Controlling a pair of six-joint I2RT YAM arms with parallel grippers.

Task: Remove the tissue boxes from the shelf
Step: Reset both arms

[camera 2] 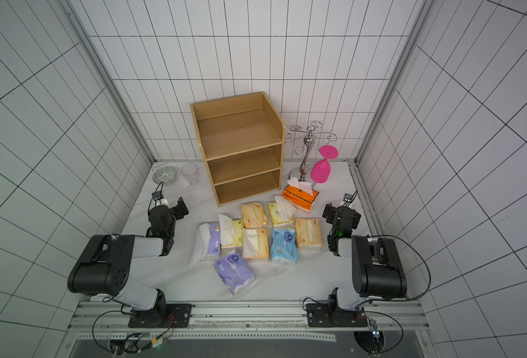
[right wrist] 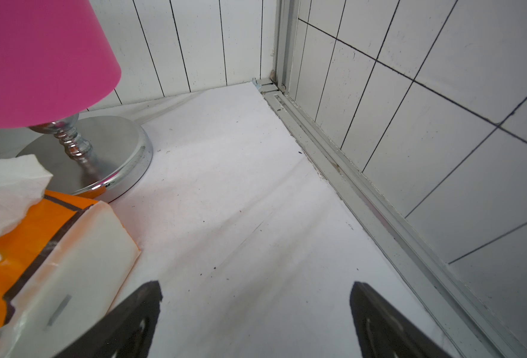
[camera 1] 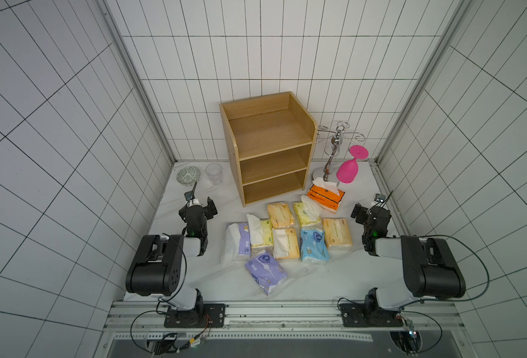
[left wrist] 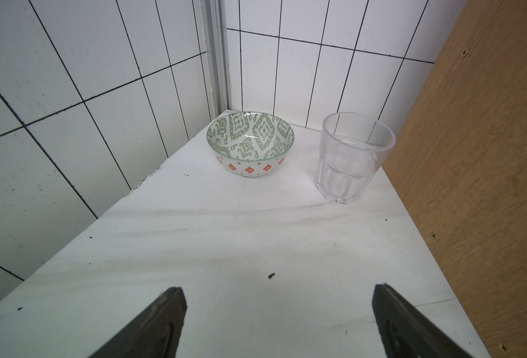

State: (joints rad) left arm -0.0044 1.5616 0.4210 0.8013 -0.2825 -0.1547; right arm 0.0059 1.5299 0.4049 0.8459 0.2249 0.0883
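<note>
Pastel plastic-wrapped tissue boxes [camera 1: 285, 243] lie before the shelf [camera 1: 271, 155]; left end effector [left wrist: 276, 294], right end effector [right wrist: 256, 288] gape.

You have bright, even, diffuse light from overhead in both top views, so shadows on the white cloth-covered table [camera 1: 200, 279] stay faint and soft-edged. Only the lower tiers of the light-brown wooden three-tier shelf [camera 1: 270, 186] sit a little darker. Tile lines splay and bow toward the frame edges (a wide lens). Small glints show on the green-patterned ceramic bowl [left wrist: 251, 136] and the shiny round chrome stand base [right wrist: 122, 161]. Close to the right wrist lens, the pink plastic goblet [right wrist: 39, 62] and bright orange plastic-wrapped tissue pack [right wrist: 23, 245] look soft.
</note>
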